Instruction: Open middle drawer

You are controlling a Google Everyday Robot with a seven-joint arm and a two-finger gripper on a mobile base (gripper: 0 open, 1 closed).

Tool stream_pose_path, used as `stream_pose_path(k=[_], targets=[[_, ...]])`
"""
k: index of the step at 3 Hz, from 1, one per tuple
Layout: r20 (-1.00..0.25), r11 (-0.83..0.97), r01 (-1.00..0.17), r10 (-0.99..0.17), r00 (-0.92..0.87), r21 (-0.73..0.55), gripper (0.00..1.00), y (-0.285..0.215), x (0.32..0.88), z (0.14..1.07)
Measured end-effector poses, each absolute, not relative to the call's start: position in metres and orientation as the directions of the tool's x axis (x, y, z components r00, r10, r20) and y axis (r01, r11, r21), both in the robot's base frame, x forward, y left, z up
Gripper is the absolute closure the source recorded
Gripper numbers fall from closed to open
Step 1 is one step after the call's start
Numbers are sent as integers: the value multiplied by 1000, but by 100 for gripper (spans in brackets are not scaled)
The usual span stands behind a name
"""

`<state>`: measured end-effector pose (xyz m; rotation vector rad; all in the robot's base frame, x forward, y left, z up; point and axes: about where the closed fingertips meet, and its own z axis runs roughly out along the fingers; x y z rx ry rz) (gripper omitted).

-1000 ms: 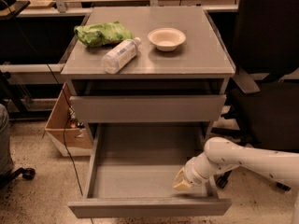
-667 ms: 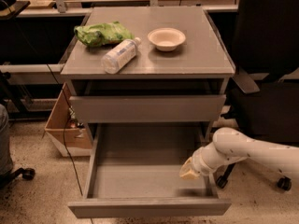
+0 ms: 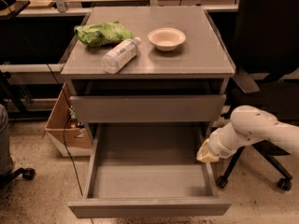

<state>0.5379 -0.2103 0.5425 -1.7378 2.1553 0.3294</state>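
- Sitting pulled well out of the cabinet (image 3: 201,59), the middle drawer (image 3: 149,208) is seen open, directly under the shut top drawer (image 3: 147,108). Its grey floor is exposed from front to back.
- The gripper (image 3: 208,152) is located at the drawer's right side wall, roughly halfway along it and at about rim height. Contact with the wall cannot be confirmed.
- Gripper state: open or closed cannot be told from this view. Nothing is seen held in it.
- The white arm (image 3: 261,127) is routed in from the right edge and angled down-left to the gripper.
- A green bag (image 3: 100,33) is placed at the back left of the cabinet top.
- A clear plastic bottle (image 3: 119,56) is laid on its side just in front of the bag.
- A pale bowl (image 3: 167,38) is set upright to the right of both, apart from them.
- A cardboard box (image 3: 63,125) is parked on the floor against the cabinet's left side.
- A black office chair (image 3: 266,41) is positioned at the right, behind the arm.
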Motion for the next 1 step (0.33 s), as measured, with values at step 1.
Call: stream_pose_path(k=[1], targets=[[-408,218,-975,-895,-183,-41,81,-211,538,546]])
